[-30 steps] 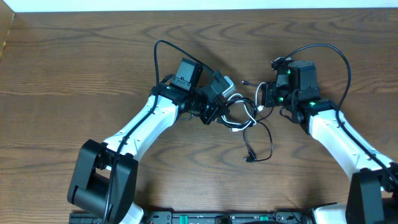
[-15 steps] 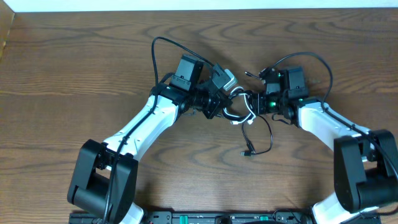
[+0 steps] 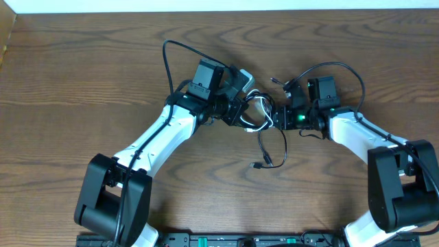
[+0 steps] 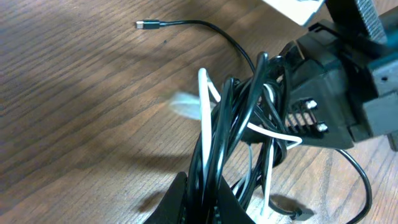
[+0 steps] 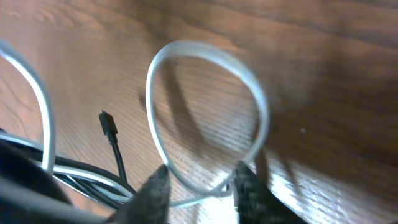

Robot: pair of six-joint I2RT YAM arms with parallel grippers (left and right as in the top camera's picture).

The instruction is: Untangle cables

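Overhead table (image 3: 82, 68): the tangle sits near the middle, between both grippers.
Left gripper (image 3: 240, 115): clamped on the bundle; use it as the anchor.
Right gripper (image 5: 202, 186): fingers apart with the white loop between them; I'd close on that loop alone, then pull away gently.
Black cable (image 4: 214, 149): trails from the knot toward the robot's base.
White cable (image 5: 205, 46): its loop arcs ahead of the right fingers.
Plug (image 3: 256, 165): black end lying free, pointing left.
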